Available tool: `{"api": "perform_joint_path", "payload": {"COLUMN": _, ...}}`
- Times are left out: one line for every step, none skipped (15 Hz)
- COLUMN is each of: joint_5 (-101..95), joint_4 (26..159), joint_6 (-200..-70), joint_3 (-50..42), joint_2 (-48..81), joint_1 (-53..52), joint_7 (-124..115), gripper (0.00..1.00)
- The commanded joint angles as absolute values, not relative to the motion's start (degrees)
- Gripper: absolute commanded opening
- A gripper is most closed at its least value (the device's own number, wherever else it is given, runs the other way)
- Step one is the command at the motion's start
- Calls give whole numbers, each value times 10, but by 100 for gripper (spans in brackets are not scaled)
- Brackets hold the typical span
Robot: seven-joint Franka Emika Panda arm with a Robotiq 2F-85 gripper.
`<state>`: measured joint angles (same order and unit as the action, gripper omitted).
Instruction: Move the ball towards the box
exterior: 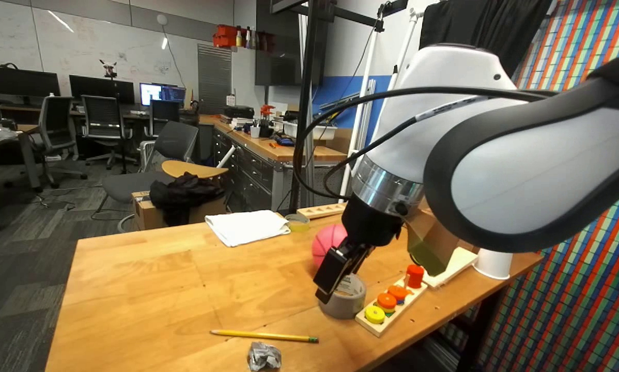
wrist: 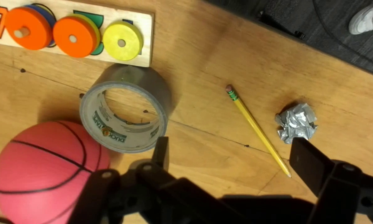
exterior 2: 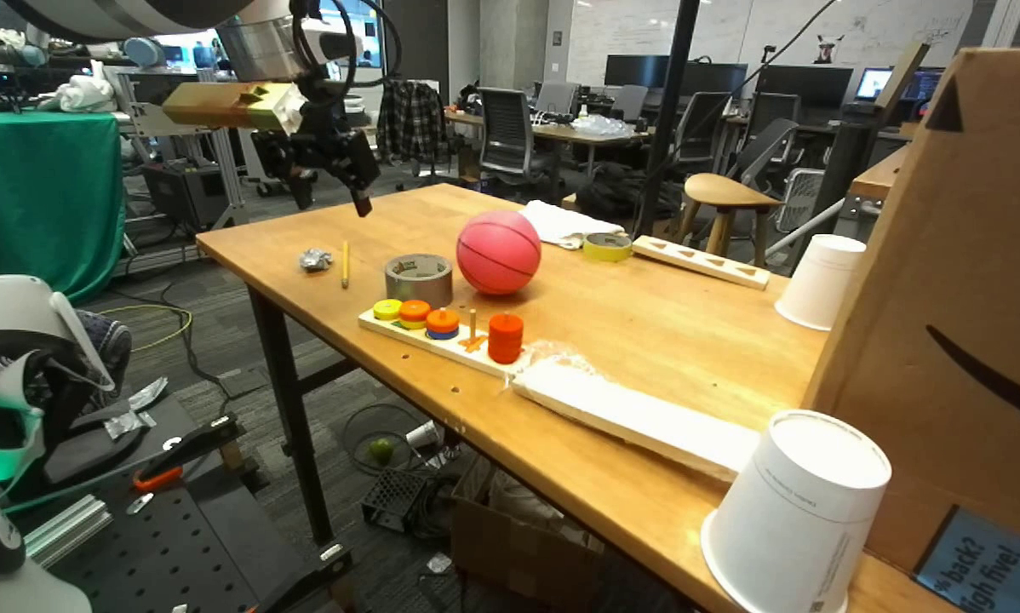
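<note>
The pink ball with black lines (exterior 2: 498, 253) rests on the wooden table, beside a grey tape roll. It also shows in an exterior view (exterior: 326, 246), partly behind the gripper, and at the lower left of the wrist view (wrist: 46, 168). The tall brown cardboard box (exterior 2: 944, 298) stands at the table's far end from the gripper, well apart from the ball. My gripper (exterior 2: 333, 203) is open and empty above the table. In the wrist view its fingers (wrist: 230, 152) are wide apart, with bare wood and a pencil seen between them; the ball is outside them, to the left.
The grey tape roll (exterior 2: 419, 281) and a ring-stacking toy (exterior 2: 442, 332) stand near the ball. A pencil (wrist: 258, 130) and crumpled foil (wrist: 297, 123) lie nearby. A white flat piece (exterior 2: 638, 417) and white cups (exterior 2: 795, 511) (exterior 2: 821, 281) stand towards the box.
</note>
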<state>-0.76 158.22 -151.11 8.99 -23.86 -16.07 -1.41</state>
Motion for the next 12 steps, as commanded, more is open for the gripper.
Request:
{"api": "perform_joint_path", "payload": {"joint_5": 22, "joint_4": 1553, "joint_6": -1534, "joint_3": 79, "joint_2": -189, "joint_1": -174, "joint_7": 33, "gripper": 100}}
{"api": "perform_joint_path", "payload": {"joint_5": 31, "joint_4": 1541, "joint_6": -1535, "joint_3": 79, "joint_2": -175, "joint_1": -181, "joint_7": 45, "gripper": 100}}
{"api": "perform_joint_path", "payload": {"joint_5": 39, "joint_4": 1528, "joint_6": -1533, "joint_3": 82, "joint_2": -164, "joint_1": -188, "joint_7": 57, "gripper": 100}}
{"api": "perform_joint_path", "payload": {"joint_5": 44, "joint_4": 1514, "joint_6": -1532, "joint_3": 88, "joint_2": -150, "joint_1": -194, "joint_7": 63, "gripper": 100}}
{"api": "perform_joint_path", "payload": {"joint_5": 52, "joint_4": 1499, "joint_6": -1529, "joint_3": 92, "joint_2": -139, "joint_1": -203, "joint_7": 74, "gripper": 100}}
{"api": "perform_joint_path", "payload": {"joint_5": 64, "joint_4": 1483, "joint_6": -1528, "joint_3": 95, "joint_2": -128, "joint_1": -213, "joint_7": 86, "gripper": 100}}
{"api": "perform_joint_path", "payload": {"joint_5": 72, "joint_4": 1467, "joint_6": -1528, "joint_3": 100, "joint_2": -114, "joint_1": -220, "joint_7": 96, "gripper": 100}}
{"api": "perform_joint_path", "payload": {"joint_5": 80, "joint_4": 1451, "joint_6": -1526, "joint_3": 105, "joint_2": -102, "joint_1": -226, "joint_7": 107, "gripper": 100}}
{"api": "perform_joint_path", "payload": {"joint_5": 86, "joint_4": 1434, "joint_6": -1522, "joint_3": 109, "joint_2": -91, "joint_1": -229, "joint_7": 116, "gripper": 100}}
{"api": "perform_joint_path", "payload": {"joint_5": 89, "joint_4": 1418, "joint_6": -1521, "joint_3": 114, "joint_2": -76, "joint_1": -229, "joint_7": 123, "gripper": 100}}
{"api": "perform_joint_path", "payload": {"joint_5": 91, "joint_4": 1403, "joint_6": -1518, "joint_3": 118, "joint_2": -63, "joint_1": -228, "joint_7": 129, "gripper": 100}}
{"api": "perform_joint_path", "payload": {"joint_5": 92, "joint_4": 1387, "joint_6": -1514, "joint_3": 122, "joint_2": -50, "joint_1": -225, "joint_7": 136, "gripper": 100}}
